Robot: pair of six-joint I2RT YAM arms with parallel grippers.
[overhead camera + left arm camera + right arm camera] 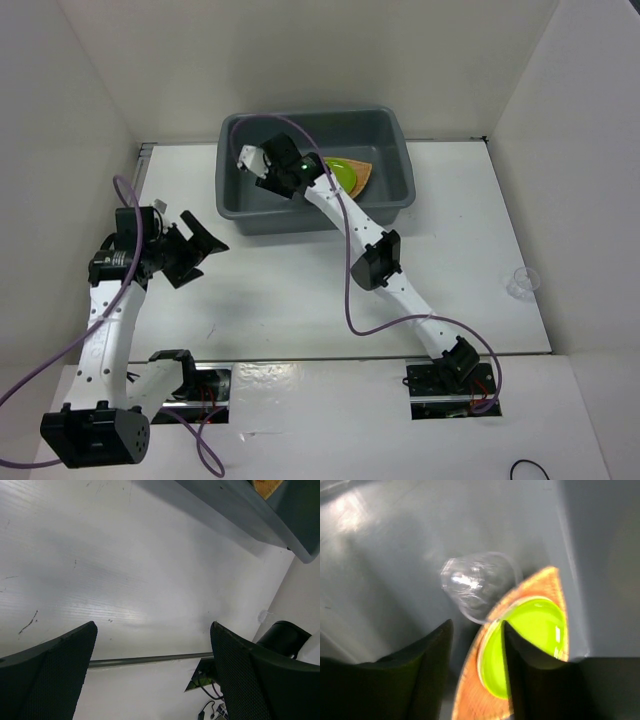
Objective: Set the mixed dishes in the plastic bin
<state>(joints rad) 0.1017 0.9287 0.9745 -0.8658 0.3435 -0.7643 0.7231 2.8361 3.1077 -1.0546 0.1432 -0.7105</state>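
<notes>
Three dishes lie in the plastic bin point(300, 215): the lime-green dish point(535, 630) nested on the orange-brown plate point(547, 582), with a clear cup point(477, 587) tipped beside them. Our right gripper point(252, 168) hangs just above that cup, jaws apart and empty, apparently to release it. Our left gripper point(152, 630) hovers wide open over the table point(450, 230), and a second cup point(522, 283) stands outside the bin, far right.
</notes>
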